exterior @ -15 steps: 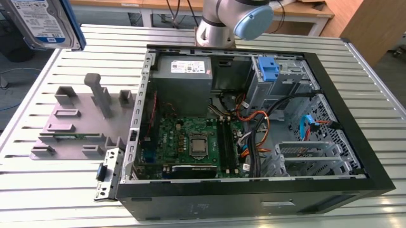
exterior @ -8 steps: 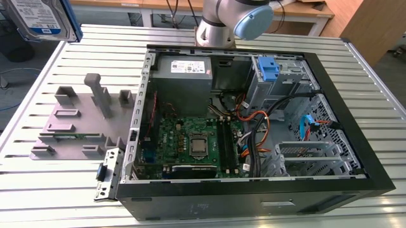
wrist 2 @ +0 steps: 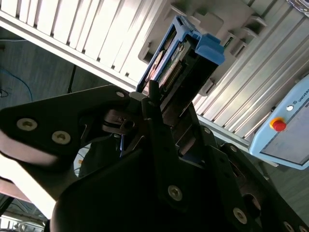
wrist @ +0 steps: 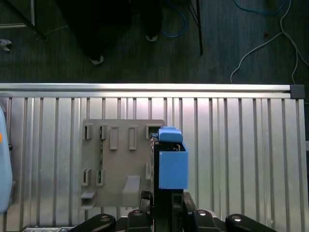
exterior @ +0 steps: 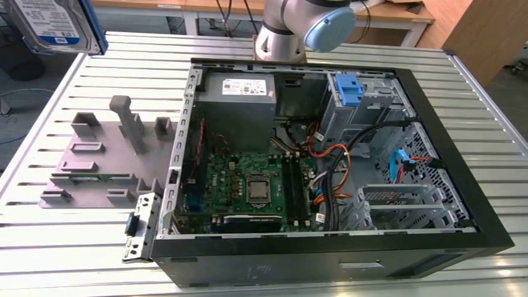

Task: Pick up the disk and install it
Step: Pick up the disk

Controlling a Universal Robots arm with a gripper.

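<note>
Gripping the disk (wrist 2: 176,60) firmly: my gripper (wrist 2: 169,113) is clamped on it, black fingers (wrist 2: 153,104) closed on the end nearest my wrist. The rest of the drive juts out past my fingertips, edge-on, with its blue side rail (wrist: 173,169) facing the first wrist view and a blue tab at the far tip. I'm holding it up in the air, well above the slatted table (wrist: 241,159). Below my fingertips sits the grey stand (wrist: 120,159), flat on the slats with its upright posts pointing up at me. The disk hangs over the stand's edge, apart from it. Off to one side of me there's a pale blue teach pendant (wrist 2: 289,125) with a red button. Past the table edge I see dark floor (wrist: 231,38) and loose cables (wrist: 263,48).

Over in the exterior view, the disk shows high at the exterior view's left, its white-and-blue label (exterior: 51,21) turned to the camera, far above the stand. My arm (exterior: 318,25) rises behind the open computer case (exterior: 462,185), which lies on the table well apart from my gripper. Inside it are the grey power-supply box (exterior: 239,93) at the end nearest my arm's base, the green motherboard (exterior: 256,185) in the middle, and a blue bracket (exterior: 350,90) in the drive bay.
</note>
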